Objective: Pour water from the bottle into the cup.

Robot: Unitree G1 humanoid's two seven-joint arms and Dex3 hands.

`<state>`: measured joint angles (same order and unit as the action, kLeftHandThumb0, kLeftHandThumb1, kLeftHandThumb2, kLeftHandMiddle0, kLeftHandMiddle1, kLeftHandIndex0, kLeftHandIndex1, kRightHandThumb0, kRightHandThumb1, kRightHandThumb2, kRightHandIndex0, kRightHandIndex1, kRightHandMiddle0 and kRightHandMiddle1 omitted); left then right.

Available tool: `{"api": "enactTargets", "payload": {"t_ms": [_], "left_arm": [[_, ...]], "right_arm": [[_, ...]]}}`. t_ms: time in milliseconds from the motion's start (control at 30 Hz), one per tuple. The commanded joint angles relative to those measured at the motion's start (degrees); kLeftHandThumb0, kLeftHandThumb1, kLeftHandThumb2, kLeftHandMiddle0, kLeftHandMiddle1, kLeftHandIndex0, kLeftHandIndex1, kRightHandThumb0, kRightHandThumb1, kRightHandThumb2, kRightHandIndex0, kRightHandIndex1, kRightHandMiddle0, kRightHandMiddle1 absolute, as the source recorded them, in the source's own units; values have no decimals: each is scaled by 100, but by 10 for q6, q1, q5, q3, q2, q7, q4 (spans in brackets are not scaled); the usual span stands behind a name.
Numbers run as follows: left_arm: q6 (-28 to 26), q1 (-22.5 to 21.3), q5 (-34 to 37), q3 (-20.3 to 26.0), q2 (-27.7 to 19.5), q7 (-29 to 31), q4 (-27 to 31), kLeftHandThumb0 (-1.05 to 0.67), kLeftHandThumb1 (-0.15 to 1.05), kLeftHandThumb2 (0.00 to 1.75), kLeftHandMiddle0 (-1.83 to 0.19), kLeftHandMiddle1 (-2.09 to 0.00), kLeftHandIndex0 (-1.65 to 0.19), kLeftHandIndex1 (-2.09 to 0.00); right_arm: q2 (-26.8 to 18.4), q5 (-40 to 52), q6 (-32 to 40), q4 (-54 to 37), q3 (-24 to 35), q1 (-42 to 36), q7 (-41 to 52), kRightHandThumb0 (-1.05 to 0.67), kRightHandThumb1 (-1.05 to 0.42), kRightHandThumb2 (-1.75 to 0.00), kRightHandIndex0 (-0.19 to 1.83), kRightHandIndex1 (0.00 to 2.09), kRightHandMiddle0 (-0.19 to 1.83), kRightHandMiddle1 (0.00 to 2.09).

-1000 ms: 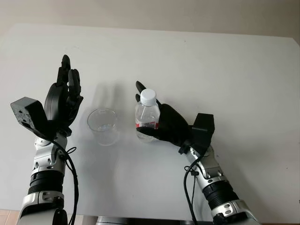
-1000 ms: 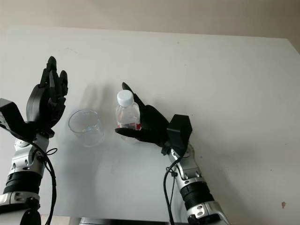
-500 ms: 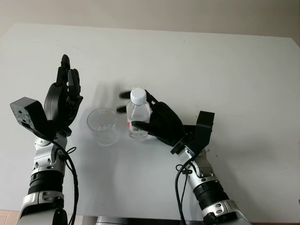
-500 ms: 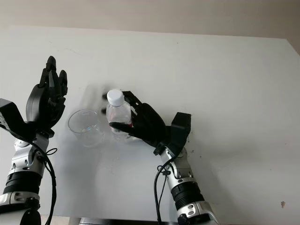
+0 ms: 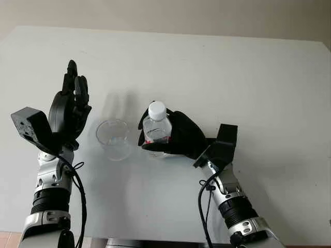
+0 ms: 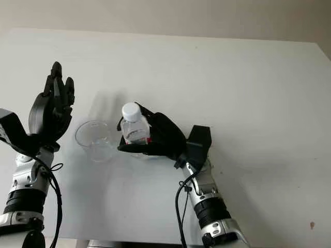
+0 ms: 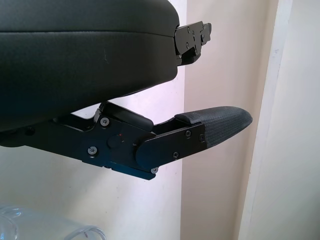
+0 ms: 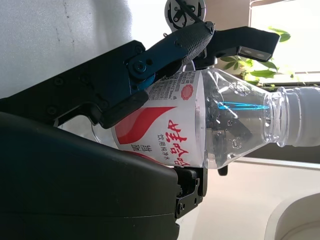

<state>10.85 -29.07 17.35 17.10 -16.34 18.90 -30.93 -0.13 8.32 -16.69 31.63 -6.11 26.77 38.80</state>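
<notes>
A small clear water bottle [image 5: 156, 129] with a white cap and a red and white label stands upright at the middle of the white table [image 5: 248, 82]. My right hand [image 5: 170, 138] is shut on it, fingers wrapped around the label. The label and the capped neck of the bottle [image 8: 210, 125] show close up in the right wrist view. Just left of the bottle stands a clear plastic cup [image 5: 114, 138], upright. My left hand [image 5: 72, 106] is raised beside the cup on its left, open and apart from it.
The white table stretches wide to the right and far side, with its front edge [image 5: 155, 238] near the arms. A wall runs beyond its far edge.
My right hand has closed its fingers around the bottle, which first moved left towards the cup and then slightly back. The left hand and the cup have not moved.
</notes>
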Motion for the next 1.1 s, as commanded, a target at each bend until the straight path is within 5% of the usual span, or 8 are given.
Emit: {"api": "enactTargets", "payload": {"t_ms": [0,267,533,600,733,1067], "left_arm": [[2,-6,2,3,-2,0,3,-75,105,69,19,0,19,0],[-1,-7,2,3,-5,1,4,-75,105,68,19,0,19,0],[4,-12,-1,0,3,-7,-3,-76,105,69,19,0,19,0],[5,-12,-2,-1,4,-7,-3,-76,105,69,19,0,19,0],[8,-14,0,1,5,-7,-8,-76,105,70,19,0,19,0],[9,-17,2,1,6,-7,-12,-75,105,71,19,0,19,0]], "right_arm": [[-6,-12,-13,0,-4,-3,-8,-43,-102,-6,164,209,160,209],[-8,-69,-57,5,18,28,-144,-37,-105,-14,183,209,183,209],[-60,-222,-111,114,1,187,-338,-19,-105,-29,182,209,182,209],[-75,-258,-125,158,-12,225,-375,-16,-105,-25,165,209,169,209],[-93,-306,-136,232,-36,286,-428,-12,-105,-19,126,209,112,209],[-120,-453,-132,315,-143,378,-565,-12,-103,-16,112,209,66,209]]}}
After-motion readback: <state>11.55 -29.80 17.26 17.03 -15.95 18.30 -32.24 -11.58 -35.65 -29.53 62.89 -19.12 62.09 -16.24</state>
